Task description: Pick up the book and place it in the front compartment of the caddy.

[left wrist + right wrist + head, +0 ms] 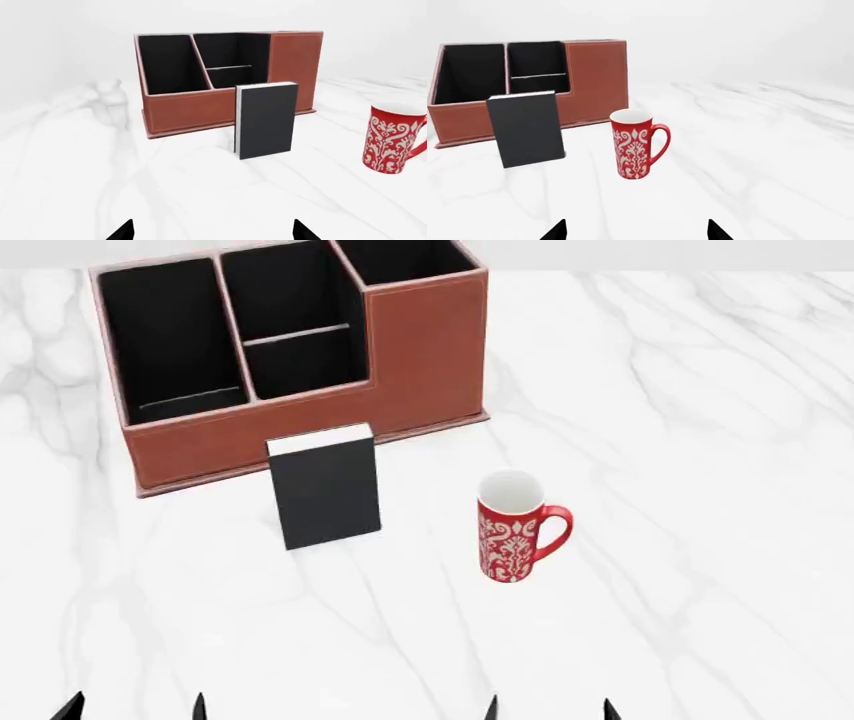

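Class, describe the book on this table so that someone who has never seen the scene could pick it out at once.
Start at the large reddish-brown caddy at the back of the white marble table. Just in front of its low front wall stands the book, upright, with a red-and-white patterned mug to its right. The book is the only flat rectangular object: plain black cover, white page edges.

Left gripper [134, 707] and right gripper [549, 708] hover low, fingertips spread, empty.
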